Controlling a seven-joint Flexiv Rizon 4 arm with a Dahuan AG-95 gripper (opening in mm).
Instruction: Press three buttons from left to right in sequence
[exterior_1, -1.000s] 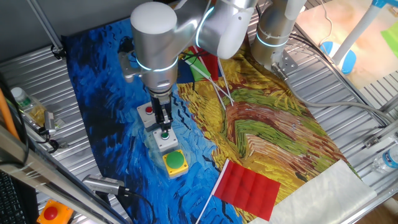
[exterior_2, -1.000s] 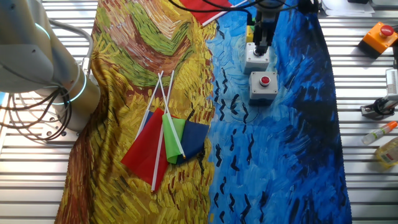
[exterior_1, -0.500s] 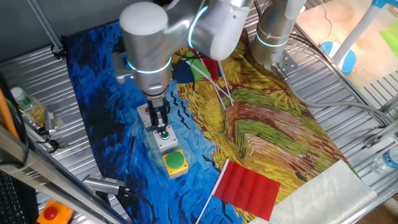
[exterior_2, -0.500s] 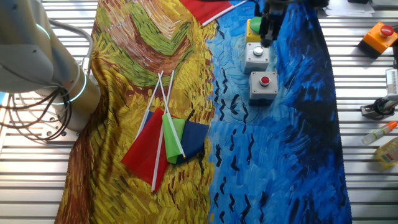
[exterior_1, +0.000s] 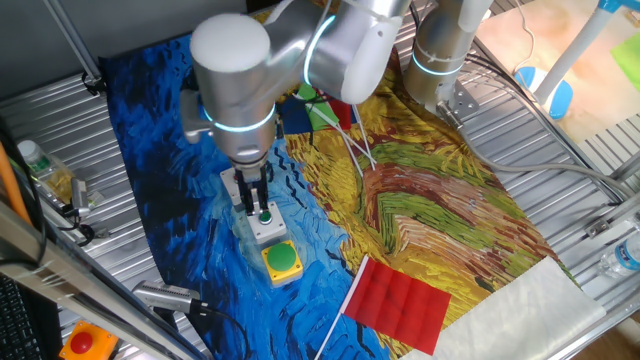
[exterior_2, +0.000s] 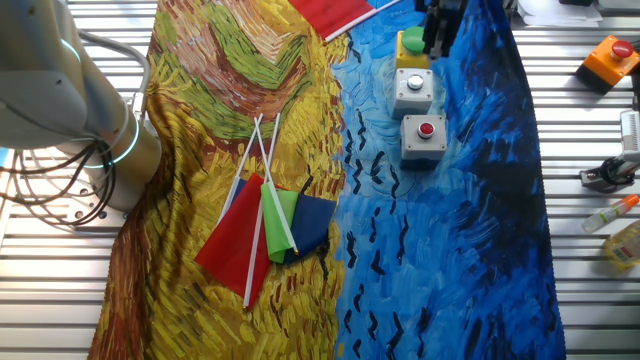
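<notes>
Three button boxes (exterior_2: 413, 92) in a row, one gripper (exterior_1: 253, 203) above them, grip state unclear.

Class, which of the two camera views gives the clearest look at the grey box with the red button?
The other fixed view: there the grey box with the red button lies in the open, its top face unobstructed. In the one fixed view, the same box is mostly hidden behind the gripper, and its button cannot be seen.

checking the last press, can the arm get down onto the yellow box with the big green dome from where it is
Probably yes. The gripper hangs above the grey box with the green button, right next to the yellow box, and nothing stands over its dome.
</notes>
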